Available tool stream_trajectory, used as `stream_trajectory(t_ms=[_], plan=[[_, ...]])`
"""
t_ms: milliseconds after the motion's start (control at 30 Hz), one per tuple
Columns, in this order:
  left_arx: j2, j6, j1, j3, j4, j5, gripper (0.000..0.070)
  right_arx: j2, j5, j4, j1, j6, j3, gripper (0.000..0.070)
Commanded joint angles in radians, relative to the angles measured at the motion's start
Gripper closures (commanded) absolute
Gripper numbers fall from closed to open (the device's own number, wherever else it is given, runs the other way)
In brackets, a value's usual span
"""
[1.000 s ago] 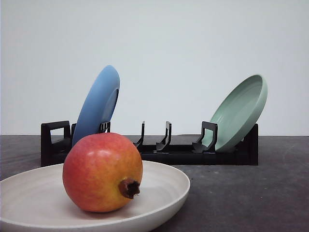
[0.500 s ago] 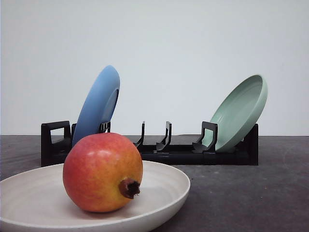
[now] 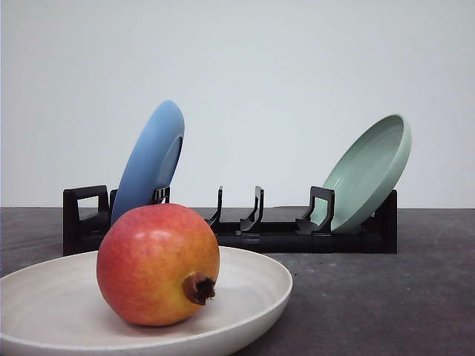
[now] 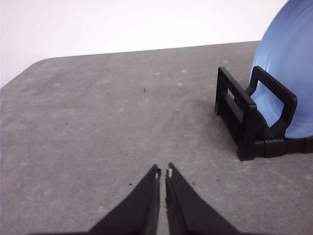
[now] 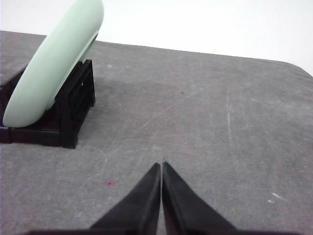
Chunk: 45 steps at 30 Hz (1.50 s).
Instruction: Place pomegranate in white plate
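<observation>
Up close in your front view, the pomegranate (image 3: 157, 265) sits inside the white plate (image 3: 252, 278), its dark calyx facing you; the plate's near rim is cut off by the frame. Behind stands a black dish rack (image 3: 267, 236) on the dark grey table (image 3: 386, 297), a blue plate (image 3: 151, 161) leaning at its left end and a mint-green plate (image 3: 369, 172) at its right. Your left wrist view adds the left gripper (image 4: 163, 173), jaws together over bare table beside the rack's end. Your right wrist view adds the right gripper (image 5: 161, 166), jaws likewise together, holding nothing. No writing is readable anywhere.
</observation>
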Motion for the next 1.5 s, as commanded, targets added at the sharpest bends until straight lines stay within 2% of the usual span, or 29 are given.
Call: stream_trajectory(t_ms=[0,1467], plan=[[0.0,-0.003,0.001,-0.01,-0.005,0.002,0.07,-0.001,0.0,0.011,-0.001,-0.011,-0.005,0.07],[0.0,-0.003,0.001,-0.01,-0.005,0.002,0.07,-0.001,0.0,0.011,-0.001,-0.011,-0.005,0.07]])
